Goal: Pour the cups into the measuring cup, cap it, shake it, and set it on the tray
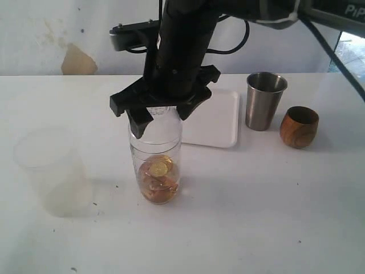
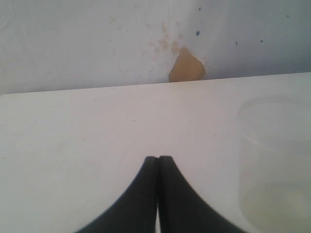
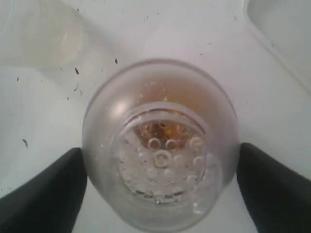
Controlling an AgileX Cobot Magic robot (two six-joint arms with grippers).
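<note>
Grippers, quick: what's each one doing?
Left gripper: shut, empty.
Right gripper: around the cap; whether it grips cannot be told.

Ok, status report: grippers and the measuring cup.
Left gripper shut, over the table. Right gripper straddling the cap, grip unclear. Measuring cup upright, capped, golden pieces inside, not yet on tray. Frosted cup stands apart.
</note>
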